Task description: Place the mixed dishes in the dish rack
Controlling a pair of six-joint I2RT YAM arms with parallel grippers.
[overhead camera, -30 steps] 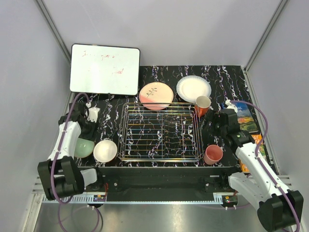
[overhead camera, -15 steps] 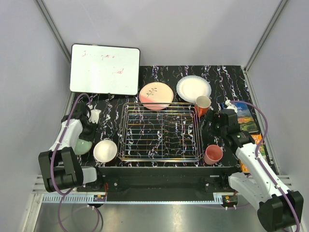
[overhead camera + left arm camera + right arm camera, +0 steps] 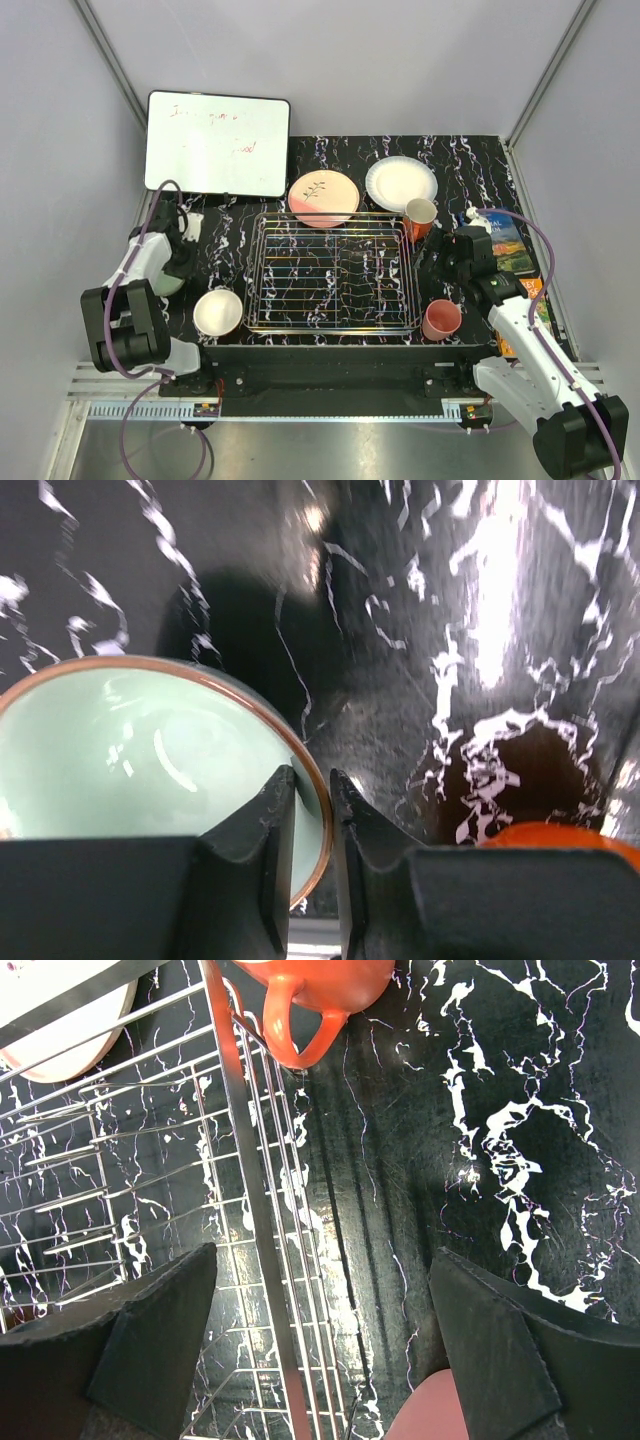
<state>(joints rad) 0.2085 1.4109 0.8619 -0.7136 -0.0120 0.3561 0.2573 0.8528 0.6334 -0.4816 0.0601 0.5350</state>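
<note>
My left gripper is shut on the rim of the pale green bowl, one finger inside and one outside. In the top view the bowl is mostly hidden under the left arm. The white-inside orange bowl sits beside it. The dish rack stands empty mid-table. My right gripper is open and empty over the rack's right edge. The orange mug is just beyond it and the pink cup just nearer. The pink-cream plate and white plate lie behind the rack.
A whiteboard leans at the back left. Colourful books lie along the right edge beside the right arm. Grey walls close in on the left, right and back of the black marbled table.
My left gripper has moved toward the back left, and the green bowl has slid with it and is now mostly under the arm. The right arm has not moved.
</note>
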